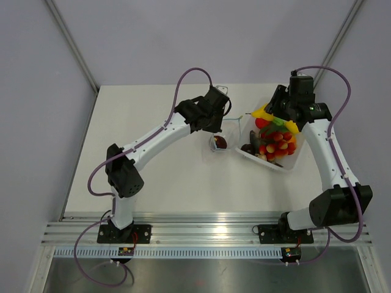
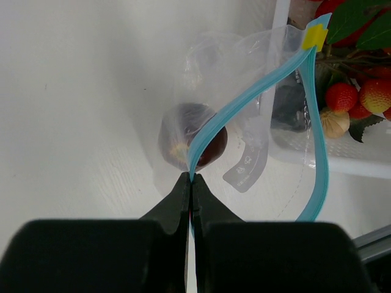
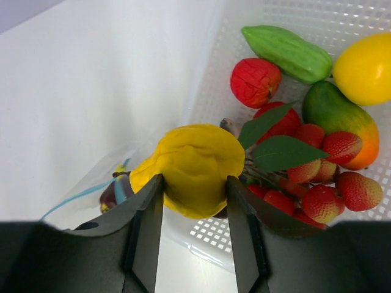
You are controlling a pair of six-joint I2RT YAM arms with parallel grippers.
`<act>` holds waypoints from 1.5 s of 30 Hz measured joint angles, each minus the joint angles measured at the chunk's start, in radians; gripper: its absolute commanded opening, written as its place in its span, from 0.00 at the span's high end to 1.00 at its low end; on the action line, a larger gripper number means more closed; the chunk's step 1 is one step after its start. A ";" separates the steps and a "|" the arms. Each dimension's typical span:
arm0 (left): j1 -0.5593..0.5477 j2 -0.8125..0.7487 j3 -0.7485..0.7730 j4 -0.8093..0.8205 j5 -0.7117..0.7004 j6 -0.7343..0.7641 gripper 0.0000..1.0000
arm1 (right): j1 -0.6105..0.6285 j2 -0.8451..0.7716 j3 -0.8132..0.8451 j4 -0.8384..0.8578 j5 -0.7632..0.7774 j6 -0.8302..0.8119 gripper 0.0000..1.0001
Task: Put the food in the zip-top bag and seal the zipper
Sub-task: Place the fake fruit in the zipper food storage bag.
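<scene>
Dark maroon plastic fruit [image 2: 174, 137] already bagged; left jaws pinch the teal zipper [image 2: 256, 93] of the clear floppy pouch [image 2: 235, 64], right jaws clamp a yellow plastic fruit [image 3: 194, 168]; sealing remains.

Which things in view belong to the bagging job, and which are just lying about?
Job: clear floppy zip-top bag, its blue-teal zipper strip pinched in the left jaws; dark maroon toy fruit inside; yellow plastic toy fruit in the right jaws; other red and green toy fruits.
Bystanders: pale perforated rigid plastic tub; aluminium rail.
</scene>
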State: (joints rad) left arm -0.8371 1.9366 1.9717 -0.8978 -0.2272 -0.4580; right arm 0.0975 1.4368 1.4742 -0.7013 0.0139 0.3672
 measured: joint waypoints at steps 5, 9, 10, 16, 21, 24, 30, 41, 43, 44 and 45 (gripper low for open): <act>0.003 0.040 0.023 0.002 0.034 0.002 1.00 | 0.007 -0.087 -0.058 0.009 -0.090 0.011 0.85; 0.008 0.049 0.023 0.002 0.061 0.003 1.00 | 0.074 -0.118 -0.095 0.010 -0.124 0.026 0.85; 0.009 0.049 0.023 0.002 0.067 0.003 1.00 | 0.102 -0.118 -0.097 0.010 -0.125 0.028 0.85; 0.014 0.049 0.023 0.002 0.090 0.004 1.00 | 0.239 -0.093 -0.103 0.029 -0.112 0.047 0.85; 0.021 0.049 -0.004 0.016 0.109 0.005 1.00 | 0.264 -0.057 -0.117 0.041 -0.101 0.061 0.85; 0.025 0.049 -0.023 0.021 0.124 0.005 1.00 | 0.272 -0.041 -0.133 0.050 -0.089 0.069 0.86; 0.027 0.049 -0.035 0.024 0.151 0.004 1.00 | 0.279 -0.019 -0.172 0.077 -0.054 0.083 0.86; 0.027 0.047 -0.041 0.058 0.174 -0.008 1.00 | 0.285 0.013 -0.192 0.068 0.013 0.082 0.79; 0.027 0.041 -0.050 0.062 0.177 -0.010 1.00 | 0.285 0.018 -0.192 0.067 0.018 0.082 0.63; 0.027 0.039 -0.053 0.062 0.180 -0.011 1.00 | 0.286 0.021 -0.192 0.068 0.018 0.082 0.53; 0.027 0.036 -0.056 0.065 0.180 -0.011 1.00 | 0.288 0.021 -0.192 0.068 0.018 0.081 0.38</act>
State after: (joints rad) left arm -0.8097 1.9728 1.9156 -0.8330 -0.0471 -0.4686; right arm 0.3851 1.4582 1.2819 -0.6334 0.0315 0.4484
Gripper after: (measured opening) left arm 0.008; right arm 0.441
